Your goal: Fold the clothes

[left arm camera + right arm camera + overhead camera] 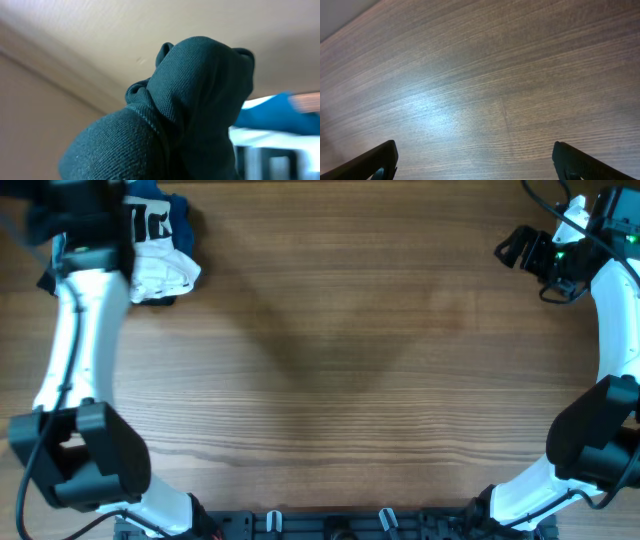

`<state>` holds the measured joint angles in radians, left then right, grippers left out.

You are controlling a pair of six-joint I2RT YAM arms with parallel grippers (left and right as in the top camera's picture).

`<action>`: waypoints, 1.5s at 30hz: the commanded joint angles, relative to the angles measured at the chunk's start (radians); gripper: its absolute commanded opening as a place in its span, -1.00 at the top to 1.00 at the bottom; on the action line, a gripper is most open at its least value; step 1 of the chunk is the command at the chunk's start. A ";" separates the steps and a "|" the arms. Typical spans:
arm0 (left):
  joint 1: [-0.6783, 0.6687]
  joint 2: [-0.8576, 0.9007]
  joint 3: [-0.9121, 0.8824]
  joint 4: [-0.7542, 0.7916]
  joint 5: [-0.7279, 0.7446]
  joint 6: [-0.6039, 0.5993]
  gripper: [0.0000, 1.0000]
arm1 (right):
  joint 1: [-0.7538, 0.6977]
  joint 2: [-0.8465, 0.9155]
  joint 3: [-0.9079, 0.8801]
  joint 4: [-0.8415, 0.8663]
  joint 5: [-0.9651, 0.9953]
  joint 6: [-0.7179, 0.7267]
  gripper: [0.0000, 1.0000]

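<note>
Dark, almost black knit fabric of the shirt (190, 100) fills the left wrist view, bunched up right in front of the camera against a pale ceiling. My left gripper (80, 215) is raised at the table's far left corner and looks blurred in the overhead view; its fingers are out of that view, and it seems to pinch the fabric. A little dark cloth (35, 225) shows beside it. The collar and logo are hidden. My right gripper (525, 248) is open and empty at the far right, its fingers (475, 165) spread over bare wood.
A bundle of white and blue garments with a striped print (162, 255) lies at the far left, right beside the left arm. The wooden table (340, 360) spans the view. Both arm bases stand at the near edge.
</note>
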<state>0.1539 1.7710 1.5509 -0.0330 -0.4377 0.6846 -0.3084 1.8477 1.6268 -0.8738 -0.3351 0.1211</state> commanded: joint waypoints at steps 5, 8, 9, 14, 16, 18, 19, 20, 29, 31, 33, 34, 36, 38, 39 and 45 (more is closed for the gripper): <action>0.277 0.053 0.009 0.052 0.422 0.045 0.92 | 0.001 0.009 0.003 -0.002 -0.001 0.064 -1.00; 0.303 0.127 0.009 0.072 0.452 0.104 0.92 | 0.002 0.009 0.003 0.000 -0.001 0.070 -1.00; 0.299 0.146 0.009 0.071 0.452 0.121 0.92 | 0.002 0.009 0.003 -0.001 -0.001 0.070 -1.00; 0.219 0.181 0.009 0.075 0.452 0.018 0.92 | 0.002 0.009 0.003 -0.001 -0.001 0.069 -1.00; 0.183 0.183 0.009 0.070 0.452 -0.038 0.92 | 0.002 0.009 0.003 -0.001 -0.001 0.069 -0.99; 0.140 0.193 0.009 0.055 0.452 -0.043 0.93 | 0.002 0.009 0.003 -0.001 -0.001 0.069 -1.00; 0.122 0.196 0.009 0.047 0.452 -0.043 0.92 | 0.002 0.009 0.003 0.000 -0.001 0.065 -0.99; 0.097 0.200 0.009 0.032 0.452 -0.043 0.92 | 0.002 0.009 0.003 0.000 0.000 0.065 -1.00; -0.060 0.223 0.007 -0.255 0.532 -0.043 -1.00 | 0.002 0.009 0.003 0.000 -0.001 0.064 -0.99; -0.074 0.223 0.007 -0.276 0.531 -0.043 -1.00 | 0.002 0.009 0.003 0.000 -0.001 0.064 -0.99; -0.088 0.223 0.007 -0.276 0.533 -0.043 -1.00 | 0.002 0.009 0.003 -0.002 -0.001 0.064 -1.00; -0.095 0.223 0.007 -0.274 0.535 -0.043 -1.00 | 0.002 0.009 0.003 -0.002 -0.001 0.064 -0.99; -0.113 0.216 0.007 -0.271 0.534 -0.043 -1.00 | 0.002 0.009 0.003 -0.001 -0.001 0.065 -0.99; -0.132 0.192 0.007 -0.258 0.525 -0.127 -1.00 | 0.002 0.009 0.003 -0.001 -0.001 0.065 -1.00; -0.138 0.163 0.008 -0.234 0.515 -0.238 -1.00 | 0.002 0.009 0.003 -0.001 -0.001 0.064 -0.99; -0.100 -0.045 0.007 -0.201 0.459 -0.706 -1.00 | 0.002 0.009 0.003 0.000 0.000 0.062 -1.00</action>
<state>0.0219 1.8751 1.5490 -0.2516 0.0578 0.2417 -0.3084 1.8477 1.6268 -0.8753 -0.3351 0.1795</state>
